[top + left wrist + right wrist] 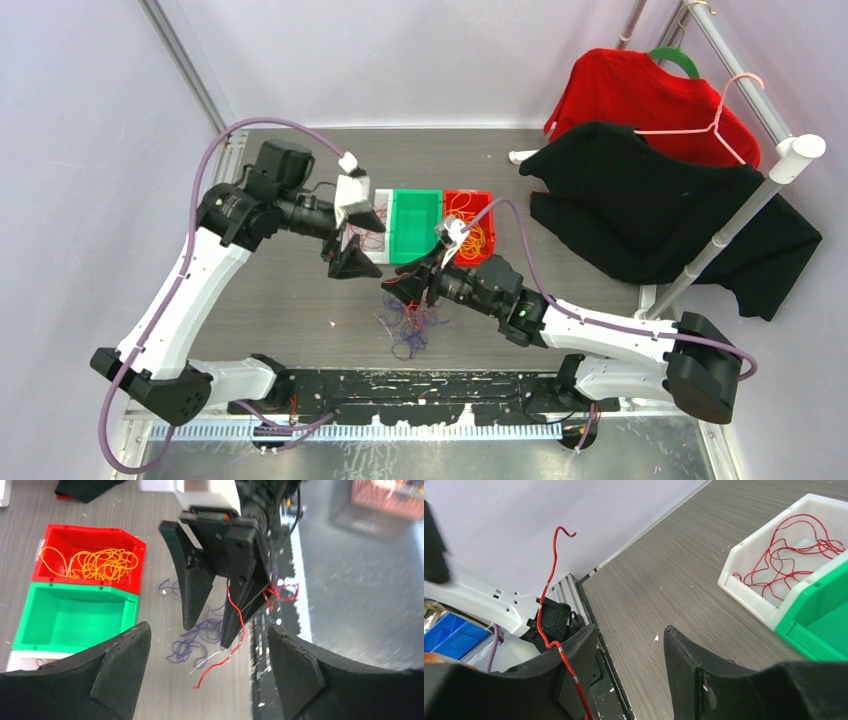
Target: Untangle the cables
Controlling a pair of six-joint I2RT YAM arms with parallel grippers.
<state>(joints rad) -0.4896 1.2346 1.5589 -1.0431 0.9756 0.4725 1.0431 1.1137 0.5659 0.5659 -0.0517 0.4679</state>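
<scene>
A loose clump of purple cables lies on the table in front of the bins, seen in the left wrist view as purple cables. My right gripper hovers well above it, jaws apart. A red cable is draped over the outside of one of its fingers, and the cable's free end sticks out past the fingertips. Nothing sits between those jaws. My left gripper hangs to the left of it, facing it, wide open and empty. Orange cables fill the red bin. Red cables lie in the white bin.
Three bins stand in a row at mid-table, with the green bin, which holds nothing, between the white one and the red one. A clothes rack with black and red garments stands at the right. The arm bases' black rail runs along the near edge.
</scene>
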